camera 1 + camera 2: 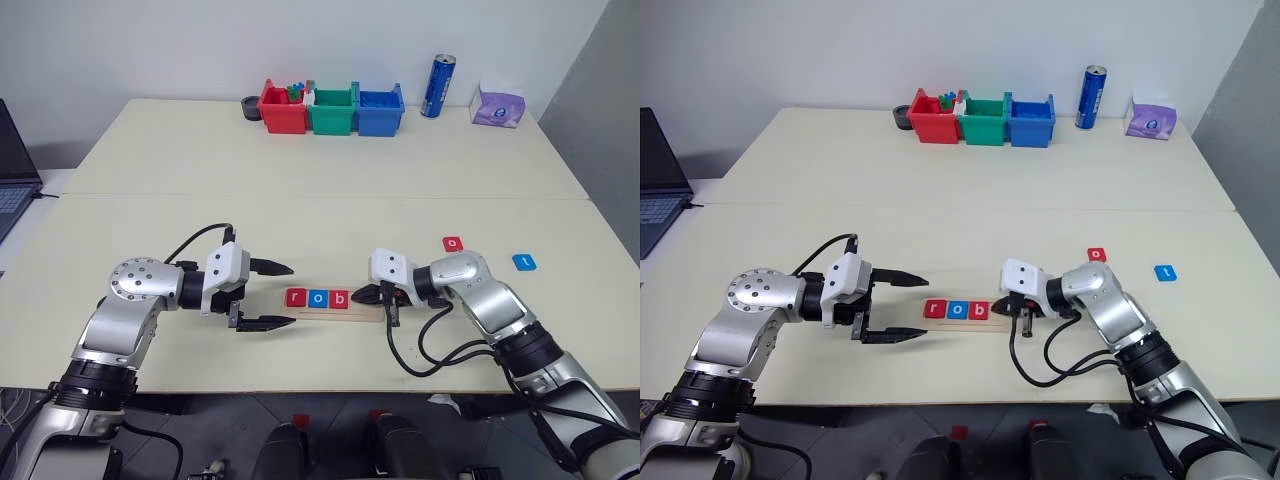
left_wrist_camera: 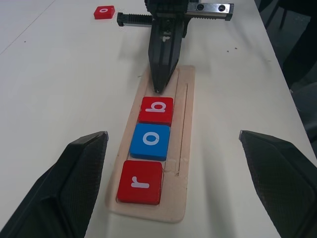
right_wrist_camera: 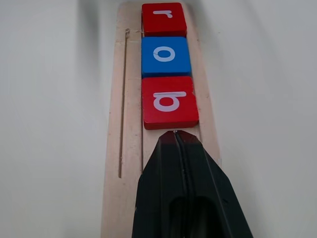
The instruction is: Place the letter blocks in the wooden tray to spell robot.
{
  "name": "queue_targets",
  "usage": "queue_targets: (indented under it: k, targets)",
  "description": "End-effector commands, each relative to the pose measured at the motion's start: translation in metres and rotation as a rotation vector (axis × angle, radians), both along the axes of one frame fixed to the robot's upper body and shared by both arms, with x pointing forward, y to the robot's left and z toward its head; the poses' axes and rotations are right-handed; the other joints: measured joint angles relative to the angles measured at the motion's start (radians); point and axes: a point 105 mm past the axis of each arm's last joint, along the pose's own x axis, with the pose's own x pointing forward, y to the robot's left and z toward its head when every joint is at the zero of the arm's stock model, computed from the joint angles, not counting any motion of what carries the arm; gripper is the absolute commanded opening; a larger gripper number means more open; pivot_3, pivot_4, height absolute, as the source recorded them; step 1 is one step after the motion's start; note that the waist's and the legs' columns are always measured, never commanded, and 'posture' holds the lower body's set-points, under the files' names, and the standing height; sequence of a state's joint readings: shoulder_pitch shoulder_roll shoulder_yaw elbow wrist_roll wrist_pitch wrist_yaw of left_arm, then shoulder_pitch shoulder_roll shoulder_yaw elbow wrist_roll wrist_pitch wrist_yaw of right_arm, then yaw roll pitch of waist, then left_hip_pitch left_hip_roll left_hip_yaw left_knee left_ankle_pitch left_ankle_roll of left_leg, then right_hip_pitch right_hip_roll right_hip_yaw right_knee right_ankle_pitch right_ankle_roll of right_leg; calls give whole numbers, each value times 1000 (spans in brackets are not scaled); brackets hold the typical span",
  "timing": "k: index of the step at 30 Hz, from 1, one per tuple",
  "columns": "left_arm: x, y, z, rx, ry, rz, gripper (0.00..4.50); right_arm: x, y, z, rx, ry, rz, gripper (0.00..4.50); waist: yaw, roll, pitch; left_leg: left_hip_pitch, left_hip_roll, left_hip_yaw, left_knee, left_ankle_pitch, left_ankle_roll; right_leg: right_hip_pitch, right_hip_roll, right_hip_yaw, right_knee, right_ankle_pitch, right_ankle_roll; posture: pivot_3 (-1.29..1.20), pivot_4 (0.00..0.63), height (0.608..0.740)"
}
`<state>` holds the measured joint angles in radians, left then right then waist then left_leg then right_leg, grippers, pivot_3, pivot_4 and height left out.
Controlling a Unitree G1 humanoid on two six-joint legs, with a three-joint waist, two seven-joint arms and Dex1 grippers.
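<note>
Crosswise, the wooden tray [image 1: 345, 308] spans from the wide left gripper [image 1: 282, 295] to the closed right gripper [image 1: 358, 297].

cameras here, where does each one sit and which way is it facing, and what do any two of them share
Left eye view: on the head, looking forward and down over the table; both arms show, left gripper open, right gripper shut at the wooden tray.
Right eye view: same head, same scene.
Left wrist view: looks between its own fingers along the tray toward the right gripper.
Right wrist view: looks over its own closed fingers along the tray.
Shared: both wrist views show r, o, b in the tray.
</note>
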<state>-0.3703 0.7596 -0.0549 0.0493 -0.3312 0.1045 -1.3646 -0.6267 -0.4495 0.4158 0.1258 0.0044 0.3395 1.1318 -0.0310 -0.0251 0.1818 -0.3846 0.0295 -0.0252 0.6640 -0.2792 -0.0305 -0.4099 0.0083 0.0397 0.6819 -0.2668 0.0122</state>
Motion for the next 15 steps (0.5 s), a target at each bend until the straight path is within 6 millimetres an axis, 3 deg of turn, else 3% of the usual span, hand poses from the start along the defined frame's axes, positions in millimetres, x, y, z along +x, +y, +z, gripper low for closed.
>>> queue_targets:
  k: [1,15]
  targets:
    - [-1,0,8,1,-35,-11,4500,-2,7,8,20,-36,27,19,0,0,0,0,0,0,0,0,0,0,0,0,0,0,0,0,150,740]
    - [-2,0,5,6,-35,-8,4500,-3,15,7,31,-42,35,19,0,0,0,0,0,0,0,0,0,0,0,0,0,0,0,0,150,740]
